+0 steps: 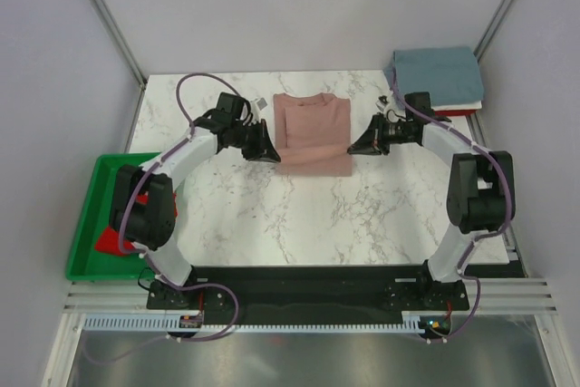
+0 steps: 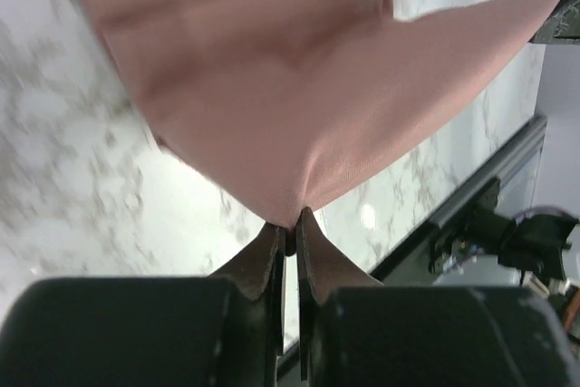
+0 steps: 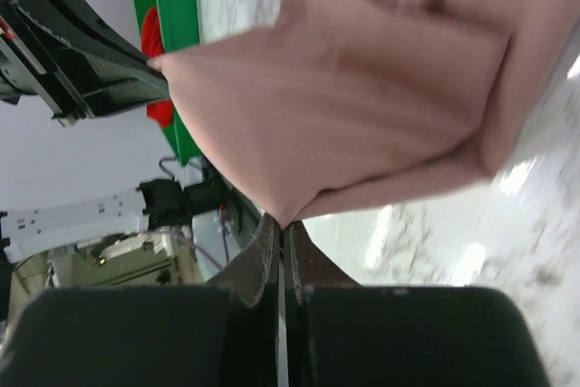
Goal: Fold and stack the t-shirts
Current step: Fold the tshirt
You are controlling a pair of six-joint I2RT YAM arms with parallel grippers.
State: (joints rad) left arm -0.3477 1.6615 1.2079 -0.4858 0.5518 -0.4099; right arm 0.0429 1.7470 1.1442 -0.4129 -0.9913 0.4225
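We hold the dusty-pink t-shirt [image 1: 313, 124] by two corners, left gripper [image 1: 269, 151] and right gripper [image 1: 356, 146] each pinched onto its edge, the light, limp cloth stretched between them, so corner holds suit it.

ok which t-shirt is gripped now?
The dusty-pink cloth t-shirt, pinched by left gripper and right gripper. The grey-blue t-shirt lies far right; the bright red t-shirt sits in the green plastic tray.
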